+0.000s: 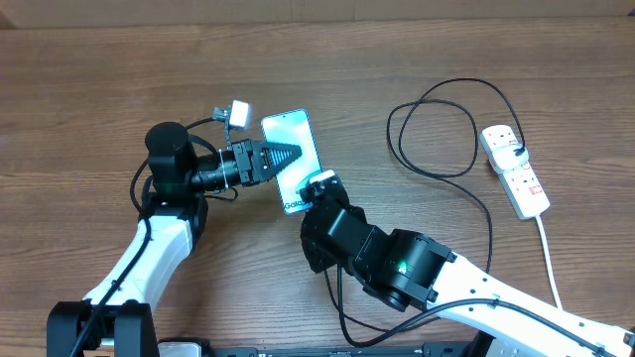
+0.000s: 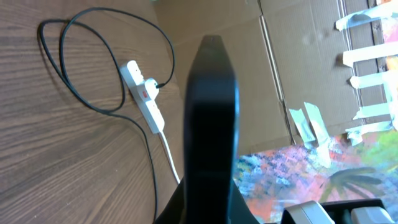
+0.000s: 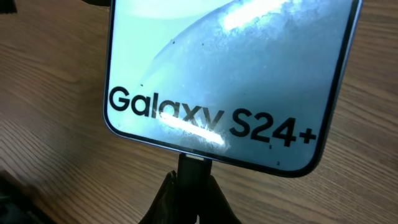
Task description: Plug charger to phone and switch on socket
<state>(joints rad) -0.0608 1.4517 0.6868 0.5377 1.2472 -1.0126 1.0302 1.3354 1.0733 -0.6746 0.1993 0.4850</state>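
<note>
The phone point(image 1: 291, 139), light blue-white screen with "Galaxy S24+" text, is held tilted above the table's middle; it fills the right wrist view point(image 3: 230, 74) and shows edge-on as a dark slab in the left wrist view point(image 2: 211, 124). My left gripper point(image 1: 283, 157) is shut on the phone's side. My right gripper point(image 3: 194, 186) is shut on the charger's black connector tip point(image 3: 194, 169), which sits at the phone's bottom edge. The charger's black cable point(image 1: 466, 178) loops to its plug point(image 1: 519, 154) in the white socket strip point(image 1: 516, 169).
The socket strip's white cord point(image 1: 548, 258) runs toward the front right. In the left wrist view the strip point(image 2: 144, 93) and cable loop point(image 2: 93, 62) lie on the wood; cardboard and taped, painted surfaces stand beyond the table edge.
</note>
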